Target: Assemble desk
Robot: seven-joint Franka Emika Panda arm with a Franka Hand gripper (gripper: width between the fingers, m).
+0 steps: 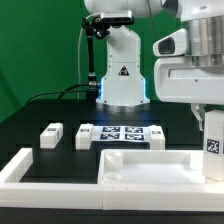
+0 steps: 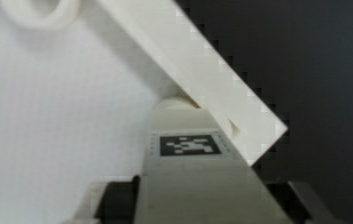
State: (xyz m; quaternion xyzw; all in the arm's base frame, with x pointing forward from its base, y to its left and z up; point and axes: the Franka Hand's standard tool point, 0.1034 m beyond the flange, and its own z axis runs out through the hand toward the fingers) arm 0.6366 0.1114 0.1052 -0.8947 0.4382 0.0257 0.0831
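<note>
The white desk tabletop (image 1: 140, 168) lies recessed face up at the front of the table. My gripper (image 1: 211, 116) is shut on a white leg block (image 1: 213, 142) and holds it upright over the tabletop's corner on the exterior view's right. In the wrist view the leg block (image 2: 198, 178) runs between my fingers (image 2: 123, 196), its tag toward the camera. Its far end meets the tabletop (image 2: 66, 110) by the raised rim (image 2: 191, 70). Whether it is seated I cannot tell. Two more leg blocks (image 1: 50, 135) (image 1: 85, 134) lie on the black table on the exterior view's left.
The marker board (image 1: 125, 135) lies flat behind the tabletop. The long white border rail (image 1: 22, 168) runs along the front on the exterior view's left. The robot base (image 1: 122, 75) stands at the back, with a cable beside it.
</note>
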